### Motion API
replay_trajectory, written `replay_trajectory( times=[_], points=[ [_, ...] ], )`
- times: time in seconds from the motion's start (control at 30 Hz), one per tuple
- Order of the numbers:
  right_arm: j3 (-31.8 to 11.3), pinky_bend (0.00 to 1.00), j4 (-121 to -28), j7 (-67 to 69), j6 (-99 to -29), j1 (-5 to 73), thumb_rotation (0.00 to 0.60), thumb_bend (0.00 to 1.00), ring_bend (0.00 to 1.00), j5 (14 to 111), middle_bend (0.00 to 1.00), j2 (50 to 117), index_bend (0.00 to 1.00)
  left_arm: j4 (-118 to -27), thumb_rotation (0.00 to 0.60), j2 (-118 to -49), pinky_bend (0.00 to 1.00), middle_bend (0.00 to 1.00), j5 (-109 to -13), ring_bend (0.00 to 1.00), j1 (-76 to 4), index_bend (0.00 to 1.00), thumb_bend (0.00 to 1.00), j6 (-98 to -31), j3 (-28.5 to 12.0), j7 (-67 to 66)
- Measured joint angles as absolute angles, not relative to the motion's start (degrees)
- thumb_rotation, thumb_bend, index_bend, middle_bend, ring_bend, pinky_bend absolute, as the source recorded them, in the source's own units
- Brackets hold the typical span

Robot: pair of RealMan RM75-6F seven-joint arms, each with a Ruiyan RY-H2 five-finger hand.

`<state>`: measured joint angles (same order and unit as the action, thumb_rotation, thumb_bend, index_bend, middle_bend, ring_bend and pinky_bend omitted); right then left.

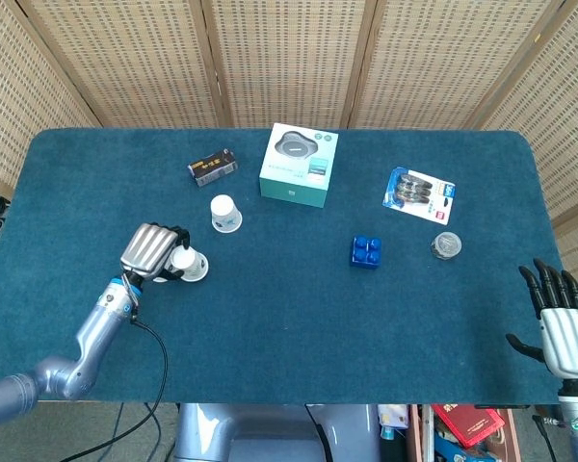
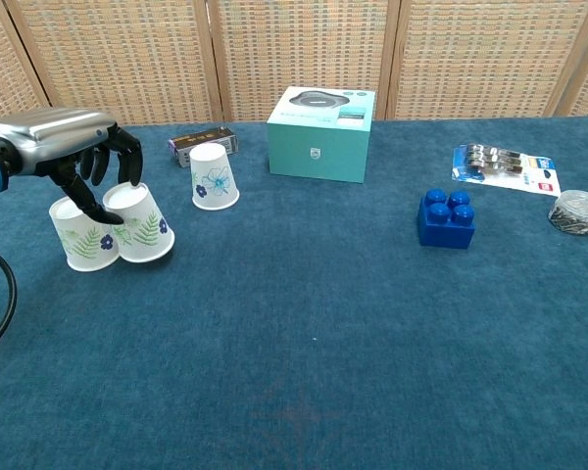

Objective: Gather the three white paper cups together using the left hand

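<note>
In the head view, the left hand (image 1: 150, 251) is reaching in over the near-left part of the blue table (image 1: 270, 327), its fingers curling around the top of an upturned fern-print paper cup (image 1: 187, 264). A second cup is lying hidden under the hand here. The blue-flower paper cup (image 1: 225, 214) is standing apart, farther back and to the right, near a small dark box (image 1: 212, 166) and a teal product box (image 1: 299, 165). A blue toy brick (image 1: 366, 251) is sitting right of centre, with a blister pack (image 1: 420, 194) and a small round clear jar (image 1: 446, 244) further right. The right hand (image 1: 561, 327) is hanging off the table's near-right corner, fingers spread and holding nothing.

In the chest view, the left hand (image 2: 64, 147) is gripping the base of the fern-print paper cup (image 2: 139, 224) from above, dark fingers (image 2: 127, 149) wrapping around it. That cup is touching the leaf-and-flower paper cup (image 2: 83, 235) on its left. The blue-flower paper cup (image 2: 214, 177) is standing by itself behind them, just in front of the small dark box (image 2: 200, 144). The teal product box (image 2: 321, 133), blue toy brick (image 2: 447, 217), blister pack (image 2: 505, 166) and jar (image 2: 578, 211) are resting across the back and right.
</note>
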<state>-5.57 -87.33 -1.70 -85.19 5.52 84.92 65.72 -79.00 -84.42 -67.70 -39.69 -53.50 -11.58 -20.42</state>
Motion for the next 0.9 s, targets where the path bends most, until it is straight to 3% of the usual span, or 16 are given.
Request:
replay_trajectory(
  times=[0.33, 0.43, 0.5, 0.57, 0.7, 0.77, 0.9],
  points=[
    [-5.5, 0.00, -87.2, -1.7, -85.3, 5.5, 0.600, 0.00, 0.00, 85.0, 0.00, 65.9, 0.00, -78.4, 0.600, -84.1, 0.49, 0.50, -66.0, 0.55, -39.9, 0.49, 0.17, -53.9, -10.8, -21.3],
    [-5.4, 0.00, -87.3, -1.8, -85.2, 5.5, 0.600, 0.00, 0.00, 85.0, 0.00, 65.9, 0.00, -78.2, 0.600, -84.0, 0.42, 0.45, -66.3, 0.45, -39.9, 0.49, 0.17, -54.5, -10.4, -22.2],
    [-5.4, 0.00, -87.3, -1.9, -85.2, 5.5, 0.600, 0.00, 0.00, 85.0, 0.00, 65.9, 0.00, -78.2, 0.600, -83.8, 0.32, 0.32, -66.6, 0.31, -39.9, 0.47, 0.17, -54.8, -9.9, -23.1],
    [-5.4, 0.00, -87.3, -1.9, -85.2, 5.5, 0.600, 0.00, 0.00, 84.9, 0.00, 65.9, 0.00, -78.6, 0.600, -83.4, 0.25, 0.22, -66.4, 0.23, -39.9, 0.40, 0.17, -54.7, -9.6, -23.5],
    [-5.4, 0.00, -87.3, -2.2, -85.1, 5.5, 0.600, 0.00, 0.00, 84.9, 0.00, 66.0, 0.00, -81.2, 0.600, -82.0, 0.10, 0.02, -64.9, 0.05, -40.1, 0.11, 0.17, -53.4, -9.3, -24.2],
    [-5.3, 0.00, -87.3, -2.2, -85.1, 5.5, 0.600, 0.00, 0.00, 84.9, 0.00, 66.1, 0.00, -82.6, 0.600, -81.4, 0.08, 0.00, -64.5, 0.02, -40.3, 0.04, 0.17, -53.3, -9.4, -24.5],
    [-5.3, 0.00, -87.1, -2.1, -85.1, 5.6, 0.600, 0.00, 0.00, 84.9, 0.00, 66.1, 0.00, -83.4, 0.600, -81.1, 0.08, 0.00, -66.2, 0.01, -40.2, 0.02, 0.17, -55.7, -10.1, -22.7]
  ],
)
